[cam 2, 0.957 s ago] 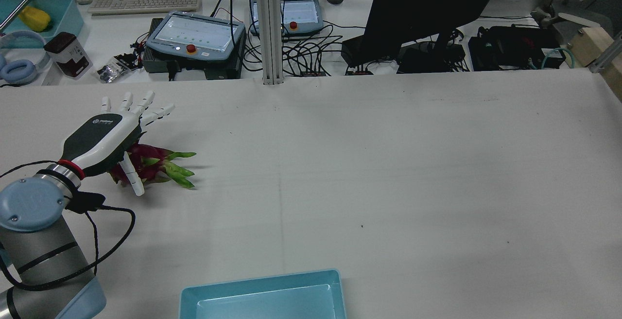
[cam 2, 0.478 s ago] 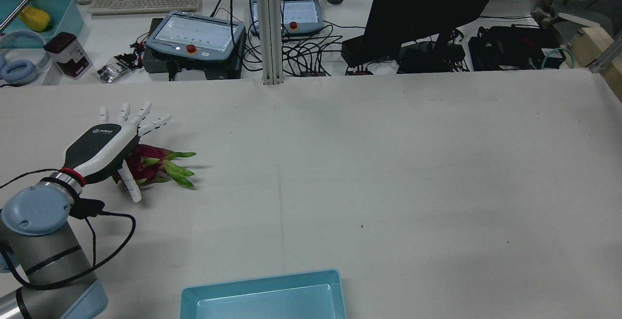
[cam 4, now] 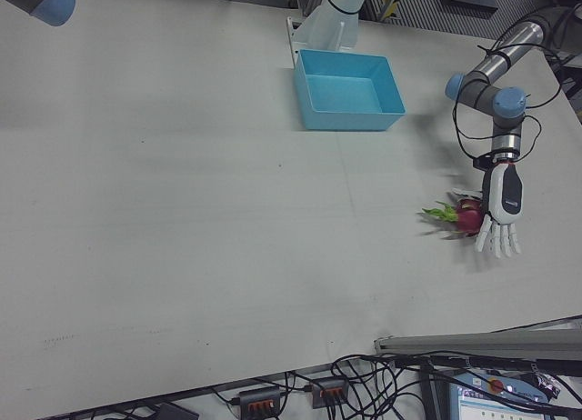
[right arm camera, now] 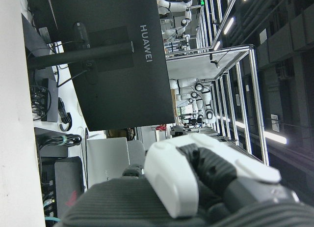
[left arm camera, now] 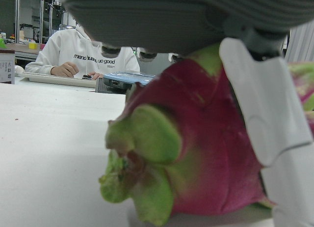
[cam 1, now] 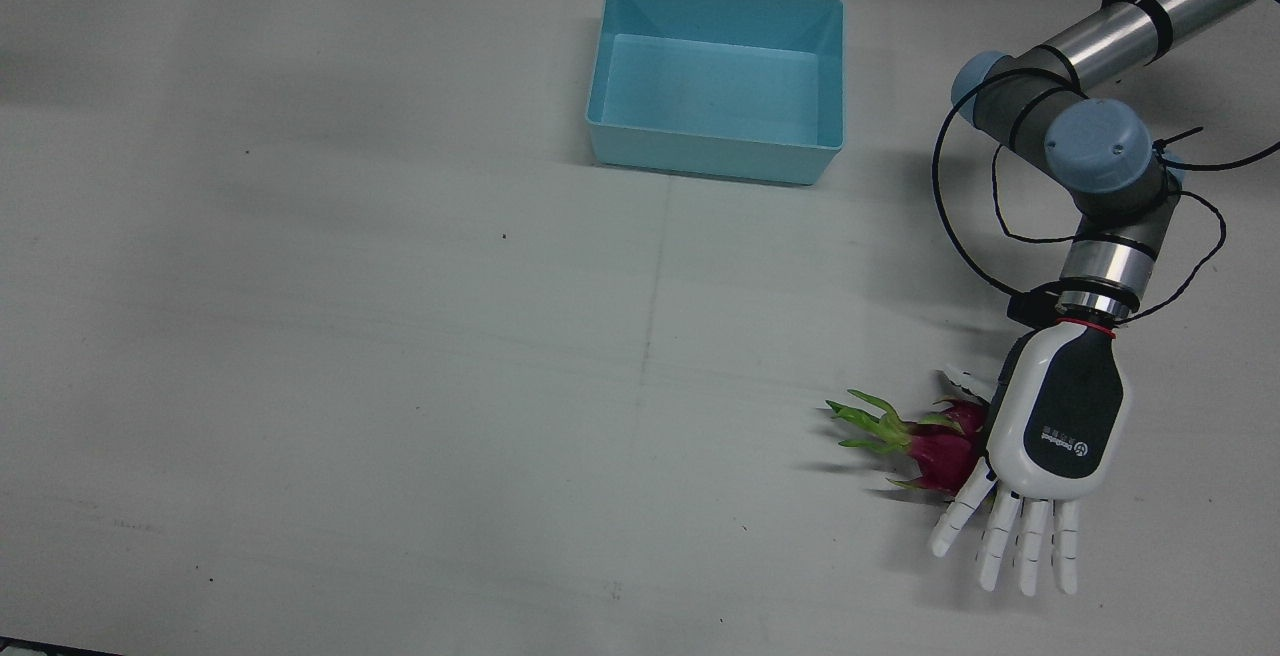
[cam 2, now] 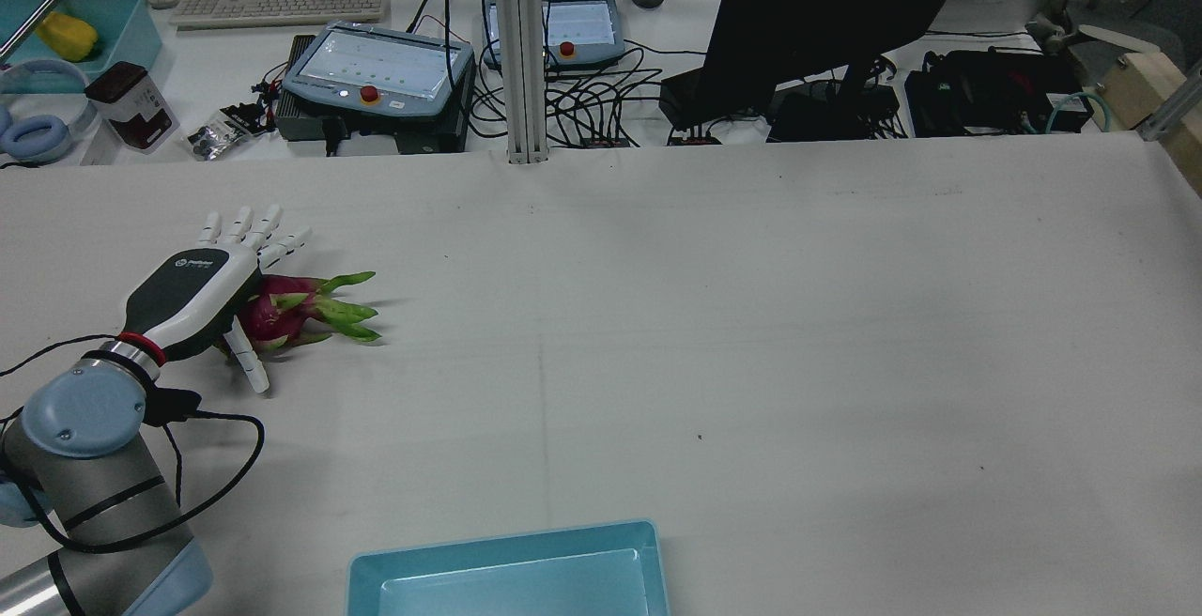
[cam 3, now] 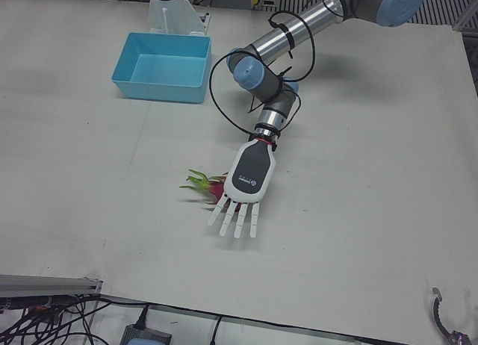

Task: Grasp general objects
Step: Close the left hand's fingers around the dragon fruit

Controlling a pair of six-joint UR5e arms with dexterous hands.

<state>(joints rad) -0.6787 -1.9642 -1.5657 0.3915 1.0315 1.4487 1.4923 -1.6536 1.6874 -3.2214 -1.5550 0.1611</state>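
Front view: I am laying my left hand (cam 1: 1040,446), fingers closing, over the magenta, green-scaled dragon fruit (cam 1: 925,441) near the tabletop's operator-side edge. I am judging the grasp not yet made, the fruit resting unlifted on the white tabletop (cam 1: 400,336), with closing and lifting left.

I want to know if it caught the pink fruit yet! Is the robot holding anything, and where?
Nothing is held yet. The left hand is over the dragon fruit, fingers closing, the fruit lying on the table.

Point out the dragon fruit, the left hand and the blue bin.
dragon fruit (cam 2: 272,314), rear view, on its red body.
left hand (cam 1: 1058,416), front view, on its dark back.
blue bin (cam 1: 706,152), front view, on its near wall.
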